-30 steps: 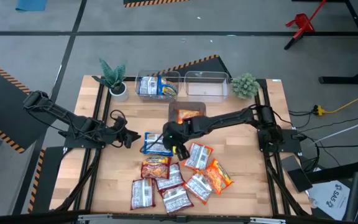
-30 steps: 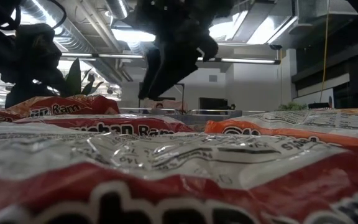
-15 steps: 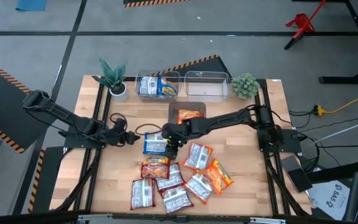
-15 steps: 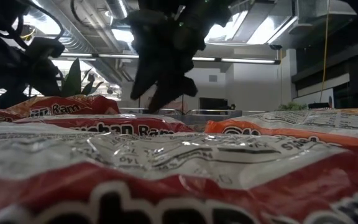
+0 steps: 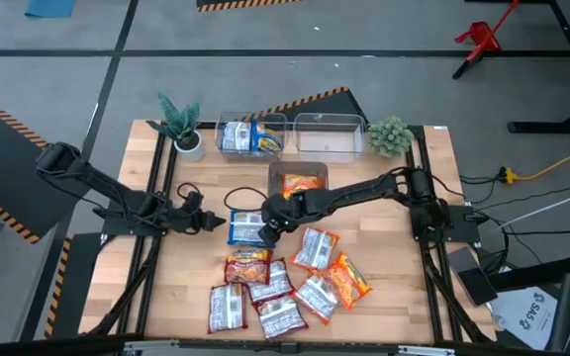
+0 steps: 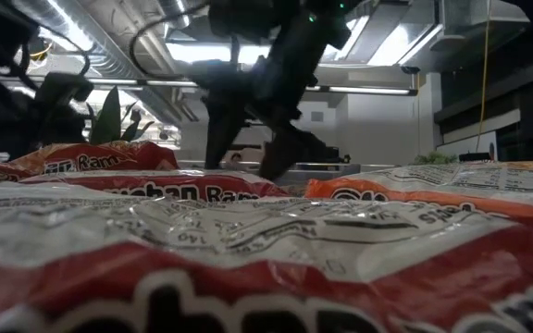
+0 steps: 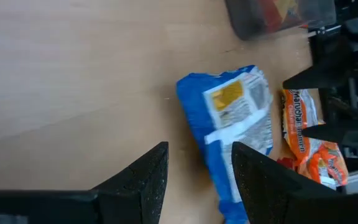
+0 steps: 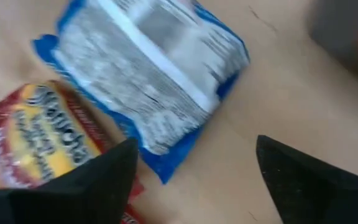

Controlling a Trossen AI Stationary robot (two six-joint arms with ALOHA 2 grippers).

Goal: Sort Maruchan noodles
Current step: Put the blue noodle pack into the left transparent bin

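Eight loose noodle packets (image 5: 283,280), three binned.

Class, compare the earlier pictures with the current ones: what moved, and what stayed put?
The left end effector advanced toward the blue-white packet, and the right end effector shifted slightly toward it; both are open and hold nothing. The blue-white packet and the other packets stayed put.

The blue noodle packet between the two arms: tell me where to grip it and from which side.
Grip the blue packet by its left short edge, where the crimped seal gives a thin lip. It lies flat on the table, so probably come in low from the left, where the open left claw faces it. The open right claw hovers at the other end, beside a red packet.
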